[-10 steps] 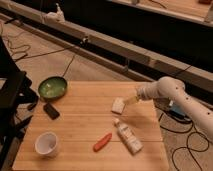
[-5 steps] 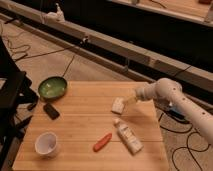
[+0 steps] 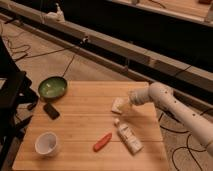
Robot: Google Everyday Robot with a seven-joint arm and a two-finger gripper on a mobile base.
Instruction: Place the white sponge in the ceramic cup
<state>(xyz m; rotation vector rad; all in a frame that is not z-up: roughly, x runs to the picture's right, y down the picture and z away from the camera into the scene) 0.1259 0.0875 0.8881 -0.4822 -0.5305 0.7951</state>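
The white sponge (image 3: 117, 104) is a small cream block lying on the wooden table (image 3: 80, 120), right of its middle. My gripper (image 3: 128, 101) reaches in from the right on a white arm (image 3: 172, 107) and is still above the sponge, not yet touching it. The ceramic cup (image 3: 46, 143) stands upright and empty near the table's front left corner, far from the gripper.
A white bottle with a label (image 3: 128, 136) lies just in front of the sponge. A red-orange object (image 3: 102, 142) lies left of the bottle. A green bowl (image 3: 52, 88) and a dark phone-like object (image 3: 50, 110) sit at the back left. A black chair stands at the left.
The gripper has edged slightly left toward the sponge. The sponge and other things have not moved.
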